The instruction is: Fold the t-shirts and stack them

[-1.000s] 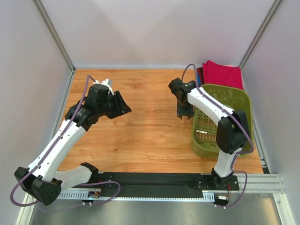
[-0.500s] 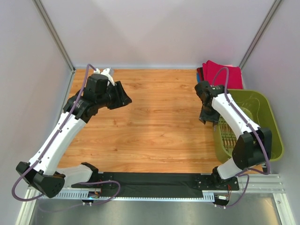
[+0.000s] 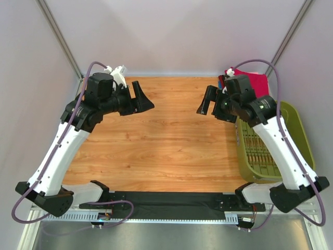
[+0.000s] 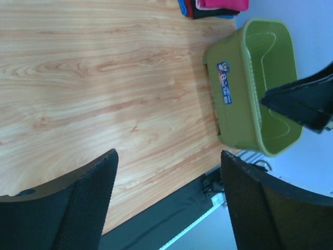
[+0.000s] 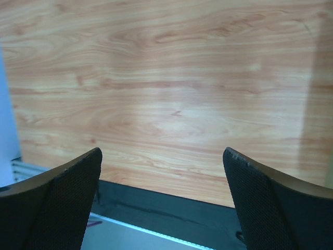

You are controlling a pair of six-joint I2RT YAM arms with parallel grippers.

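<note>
Wood-grain tabletop [image 3: 166, 140] fills the middle of our view, and at its far right corner we find the t-shirts [image 3: 256, 82], a folded stack lying flat against the back wall. We see a crimson-red one on top; from the left wrist camera the same stack [image 4: 216, 6] shows a black layer underneath and a sliver of blue at its edge (how many pieces there are in all we cannot count). Just in front of the stack, along the table's right edge, stands the olive-green basket [image 3: 299, 136], upright, its opening facing up and a small blue label [image 4: 224, 82] on one outer wall. We see nothing inside the part of it that shows.

Both arms are raised over the far half of the table, well apart, their claws turned toward each other. Our left gripper [image 3: 144, 101] hangs with its jaws spread wide and nothing between them; its wrist view [image 4: 167, 156] looks across bare wood to the basket. Our right gripper [image 3: 205, 101] is near the stack but not touching it, jaws likewise wide apart and empty, only wood below [image 5: 162, 152]. Pale walls [image 3: 171, 36] enclose the table, and a black strip [image 3: 166, 200] runs along the near edge.
</note>
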